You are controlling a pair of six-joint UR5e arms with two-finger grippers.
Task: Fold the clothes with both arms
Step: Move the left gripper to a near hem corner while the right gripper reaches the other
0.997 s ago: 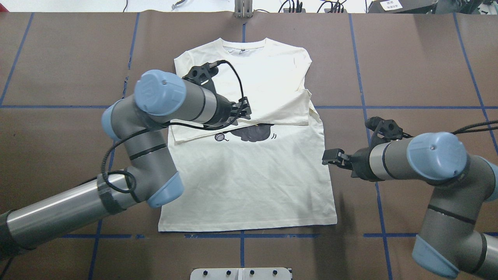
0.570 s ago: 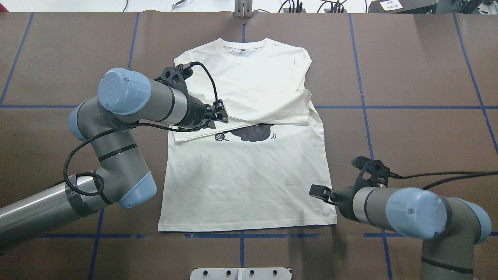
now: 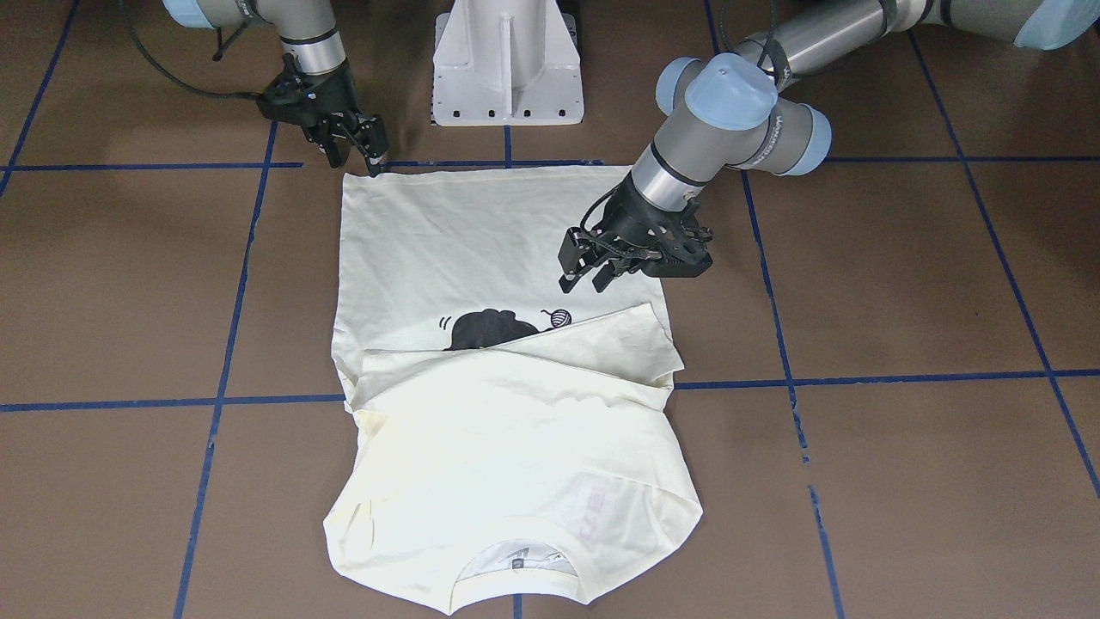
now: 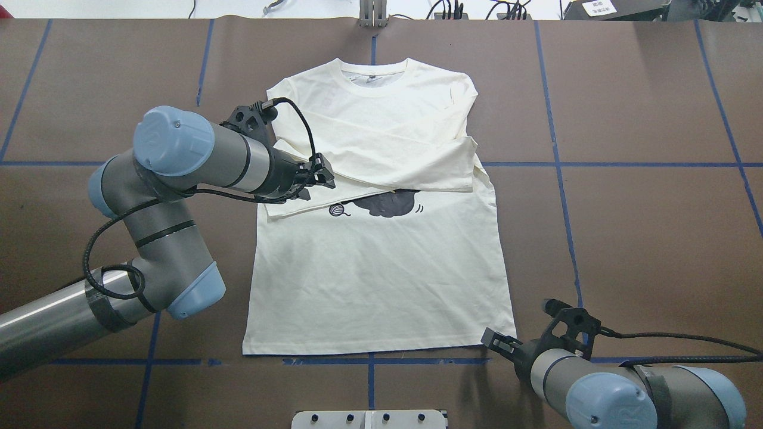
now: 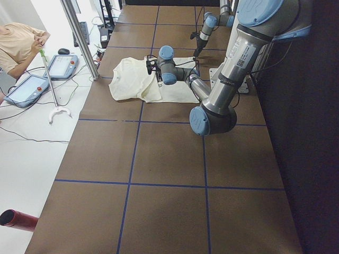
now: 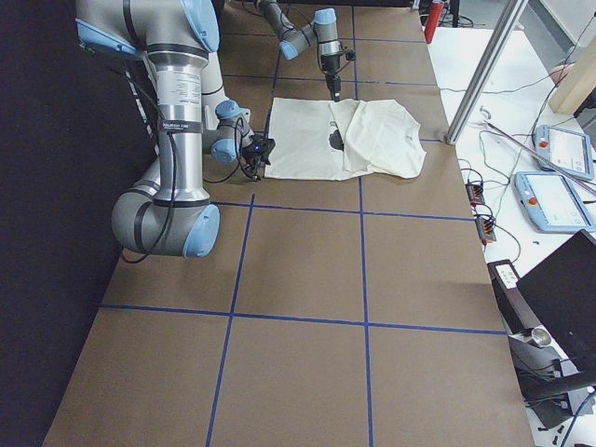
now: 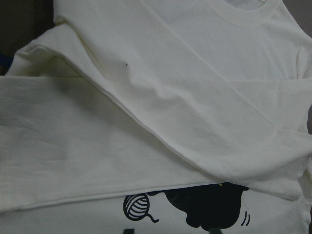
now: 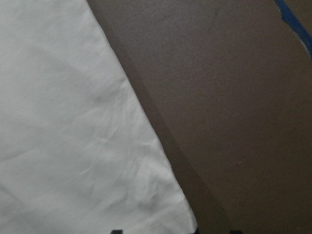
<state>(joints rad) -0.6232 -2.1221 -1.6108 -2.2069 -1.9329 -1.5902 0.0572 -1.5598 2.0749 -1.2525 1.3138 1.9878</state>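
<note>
Brown paper-covered table, blue tape grid. White pedestal base sits at the near edge, centre; cables run along the far edge.

Cream T-shirt lies flat at centre, collar far, hem near. Both sleeves are folded across the chest and cover the top of the cat print.

Over the left sleeve fold hangs the left gripper, fingers spread, holding nothing. In the overhead view the left arm hides the shirt's left side below the shoulder.

At the near-right hem corner sits the right gripper, low, fingers spread. The wrist view shows the corner between the tips; cannot tell if they touch.

Beyond the far side: teach pendants and a person.
</note>
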